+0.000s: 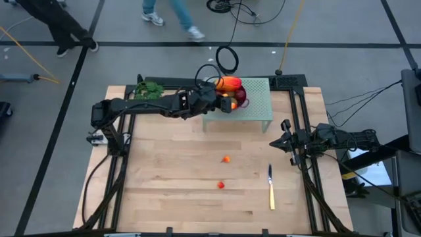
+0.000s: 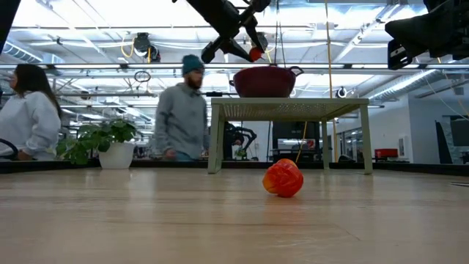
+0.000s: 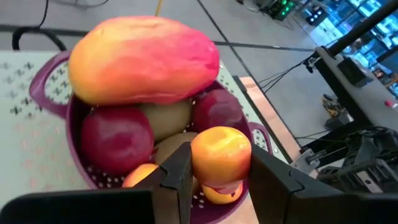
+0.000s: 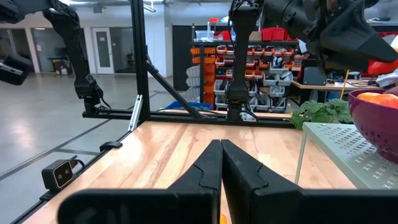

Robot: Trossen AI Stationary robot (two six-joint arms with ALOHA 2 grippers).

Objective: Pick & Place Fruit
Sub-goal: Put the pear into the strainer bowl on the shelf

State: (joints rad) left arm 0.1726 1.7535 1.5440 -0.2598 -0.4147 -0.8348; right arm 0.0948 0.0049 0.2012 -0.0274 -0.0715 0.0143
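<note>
Two small orange-red fruits, one (image 1: 226, 158) and another (image 1: 221, 185), lie apart on the worktop (image 1: 171, 191). Over the purple colander (image 3: 59, 81) on the green stand (image 1: 256, 108), the left tool (image 3: 214, 180) grips a small orange fruit (image 3: 221, 152). Right tool (image 4: 221, 162) waits clenched, empty, at the worktop's right edge.

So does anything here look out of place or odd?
Mostly tidy, but two small orange-red fruits lie loose on the wooden table, apart from the purple colander of fruit, and a yellow-handled knife lies nearby.
</note>
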